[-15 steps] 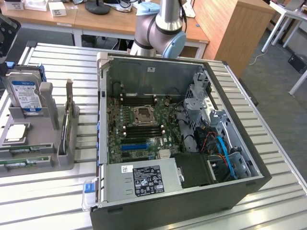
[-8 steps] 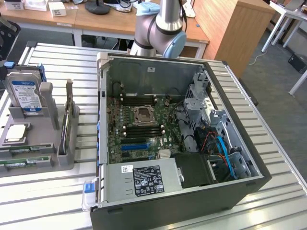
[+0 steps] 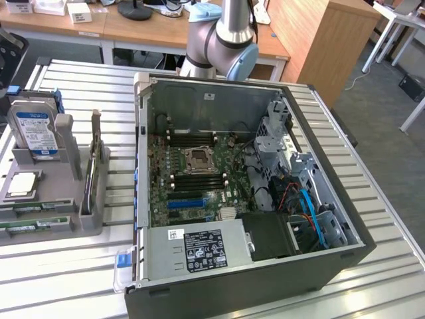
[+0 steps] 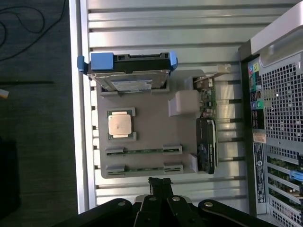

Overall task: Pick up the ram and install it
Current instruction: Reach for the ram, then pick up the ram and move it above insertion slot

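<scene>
Two green ram sticks lie side by side in holders on a grey tray (image 4: 147, 127), one (image 4: 143, 151) next to the other (image 4: 144, 168). In the exterior view the same sticks (image 3: 33, 207) (image 3: 30, 224) sit at the tray's near end. My gripper (image 4: 159, 181) is shut with nothing between its black fingers. It hangs above the slatted table just off the tray edge nearest the ram, touching neither stick. The arm (image 3: 222, 40) rises behind the open computer case (image 3: 141, 133). Black memory slots (image 3: 199, 181) flank the processor socket (image 3: 198, 159) on the motherboard.
The tray also holds a hard drive in a blue caddy (image 4: 128, 71), a square silver processor chip (image 4: 120, 125) and an expansion card (image 4: 207, 142). The case's perforated back panel (image 4: 279, 123) stands beside the tray. Inside the case are a power supply (image 3: 199, 249) and drive cages (image 3: 285, 153).
</scene>
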Available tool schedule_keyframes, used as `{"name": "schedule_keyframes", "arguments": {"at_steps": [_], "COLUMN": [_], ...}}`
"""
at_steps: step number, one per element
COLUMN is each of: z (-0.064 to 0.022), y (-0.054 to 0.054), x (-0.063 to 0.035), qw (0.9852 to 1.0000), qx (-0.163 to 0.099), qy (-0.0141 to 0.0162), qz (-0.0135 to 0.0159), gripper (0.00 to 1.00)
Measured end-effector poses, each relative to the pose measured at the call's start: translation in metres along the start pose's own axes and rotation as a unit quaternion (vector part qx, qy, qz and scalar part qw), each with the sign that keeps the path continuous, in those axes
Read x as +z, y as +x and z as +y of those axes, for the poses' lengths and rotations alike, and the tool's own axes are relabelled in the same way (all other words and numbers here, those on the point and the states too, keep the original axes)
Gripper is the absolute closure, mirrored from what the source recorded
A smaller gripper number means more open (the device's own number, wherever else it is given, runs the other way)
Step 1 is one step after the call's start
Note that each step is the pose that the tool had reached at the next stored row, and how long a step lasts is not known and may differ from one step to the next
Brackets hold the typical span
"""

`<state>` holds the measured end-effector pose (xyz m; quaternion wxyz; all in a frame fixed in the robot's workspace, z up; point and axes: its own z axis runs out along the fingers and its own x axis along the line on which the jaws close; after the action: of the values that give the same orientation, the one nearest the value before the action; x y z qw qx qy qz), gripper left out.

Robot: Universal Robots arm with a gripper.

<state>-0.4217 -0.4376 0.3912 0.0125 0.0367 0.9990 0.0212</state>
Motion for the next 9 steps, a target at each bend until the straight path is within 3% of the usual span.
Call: {"name": "schedule_keyframes", "arguments": {"at_steps": [9], "z": [-0.0037], "y": [-0.0014], "x": [-0.0001], "qw": [1.0], "qx": [0.0], "qy": [0.0], "qz": [0.0], "gripper": [0.89]}}
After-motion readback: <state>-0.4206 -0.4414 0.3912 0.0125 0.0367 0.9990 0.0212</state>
